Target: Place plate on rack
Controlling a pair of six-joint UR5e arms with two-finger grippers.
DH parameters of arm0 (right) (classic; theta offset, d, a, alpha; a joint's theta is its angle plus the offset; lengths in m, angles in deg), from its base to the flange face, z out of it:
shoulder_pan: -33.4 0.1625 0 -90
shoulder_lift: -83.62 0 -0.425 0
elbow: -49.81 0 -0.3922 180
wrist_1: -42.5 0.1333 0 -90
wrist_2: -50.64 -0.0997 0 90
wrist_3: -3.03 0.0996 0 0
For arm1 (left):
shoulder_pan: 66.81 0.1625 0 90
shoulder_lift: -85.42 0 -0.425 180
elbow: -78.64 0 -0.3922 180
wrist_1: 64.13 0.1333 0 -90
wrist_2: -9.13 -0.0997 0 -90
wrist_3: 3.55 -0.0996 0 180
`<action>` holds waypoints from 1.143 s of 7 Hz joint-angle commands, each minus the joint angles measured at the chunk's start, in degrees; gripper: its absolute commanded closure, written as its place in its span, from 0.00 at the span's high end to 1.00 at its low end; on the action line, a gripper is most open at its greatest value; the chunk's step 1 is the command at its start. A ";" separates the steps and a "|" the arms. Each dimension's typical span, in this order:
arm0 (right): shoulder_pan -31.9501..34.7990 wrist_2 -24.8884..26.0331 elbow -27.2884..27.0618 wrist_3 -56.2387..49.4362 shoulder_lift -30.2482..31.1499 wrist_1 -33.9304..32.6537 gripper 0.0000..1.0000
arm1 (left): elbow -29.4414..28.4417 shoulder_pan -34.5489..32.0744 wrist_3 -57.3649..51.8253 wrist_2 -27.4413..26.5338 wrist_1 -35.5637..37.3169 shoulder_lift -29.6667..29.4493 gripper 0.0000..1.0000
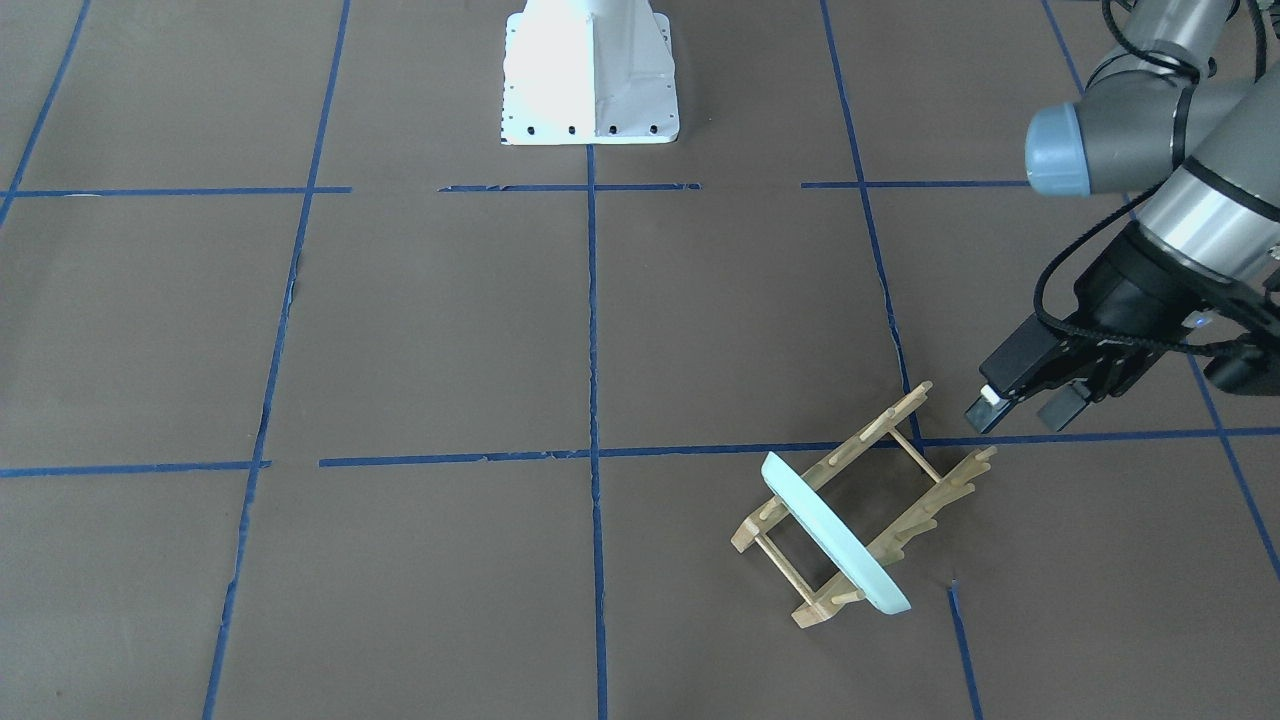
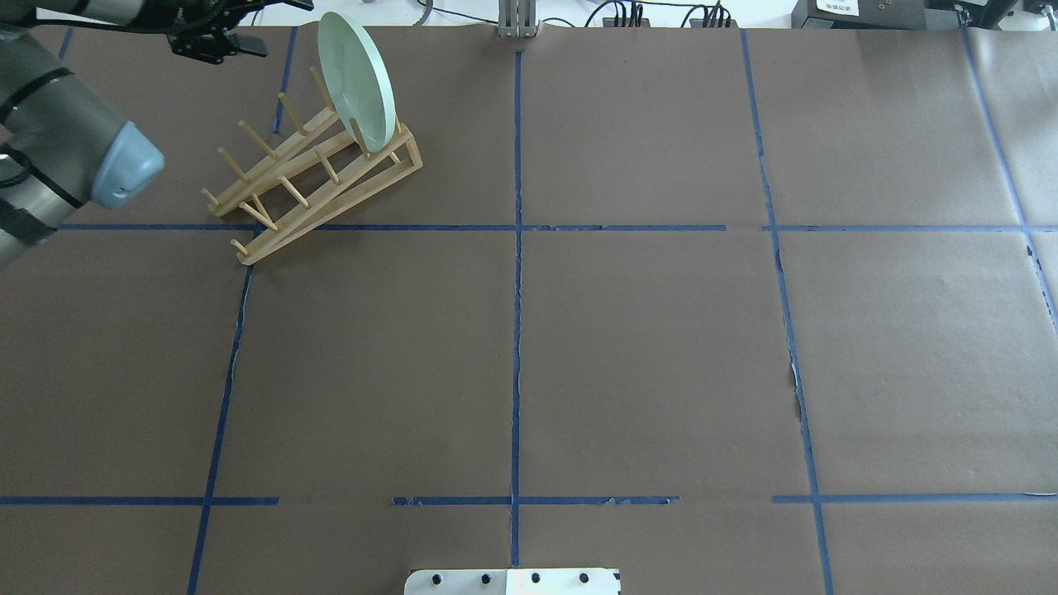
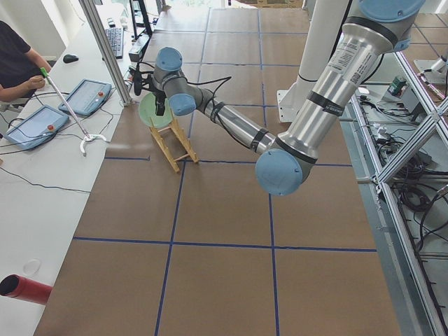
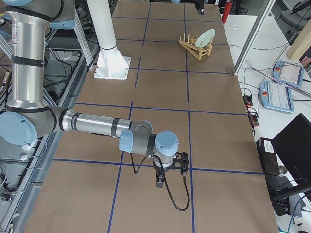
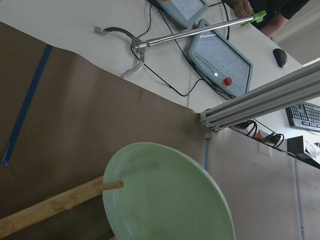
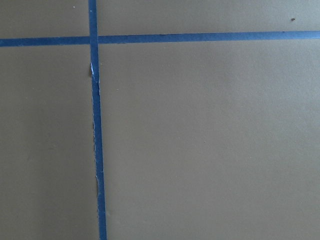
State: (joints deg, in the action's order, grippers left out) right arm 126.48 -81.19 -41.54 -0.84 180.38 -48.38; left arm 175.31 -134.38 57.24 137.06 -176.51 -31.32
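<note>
The pale mint-green plate [image 1: 835, 535] stands on edge between the pegs at one end of the light-wood rack [image 1: 880, 425], leaning slightly. It also shows in the overhead view [image 2: 357, 78] on the rack [image 2: 331, 186], and fills the bottom of the left wrist view [image 5: 170, 200] beside a rack peg [image 5: 107, 186]. My left gripper [image 1: 1020, 410] is open and empty, raised off the table just beyond the rack's free end, apart from the plate. My right gripper [image 4: 170, 172] shows only in the exterior right view, low over bare table far from the rack; it is empty, but I cannot tell whether it is open or closed.
The white robot base [image 1: 590, 80] stands at the table's edge, midway along it. Beyond the table edge by the rack are an aluminium post [image 5: 260, 100], teach pendants [image 5: 220, 55] and a metal grabber tool [image 5: 150, 42]. A red cylinder [image 3: 24, 288] stands upright on the side bench.
</note>
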 commanded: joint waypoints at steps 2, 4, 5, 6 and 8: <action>0.00 0.00 0.04 0.00 0.00 0.00 1.00 | 10.09 -13.60 -40.81 1.01 20.54 15.82 1.00; 0.00 0.00 0.04 0.00 0.00 0.00 1.00 | 8.30 -23.54 -66.83 1.19 20.71 28.61 1.00; 0.00 0.00 -0.05 0.00 0.00 0.00 1.00 | 3.93 -29.76 -78.16 1.19 20.11 33.63 1.00; 0.00 0.00 0.03 0.00 0.00 0.00 1.00 | 2.23 -32.69 -80.63 1.01 20.45 34.28 1.00; 0.00 0.00 0.03 0.00 0.00 0.00 1.00 | 2.82 -32.63 -78.30 1.80 21.49 36.84 1.00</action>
State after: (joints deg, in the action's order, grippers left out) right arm 126.48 -81.19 -41.56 -0.84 180.38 -48.38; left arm 178.11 -166.45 -21.94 138.40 -155.86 4.21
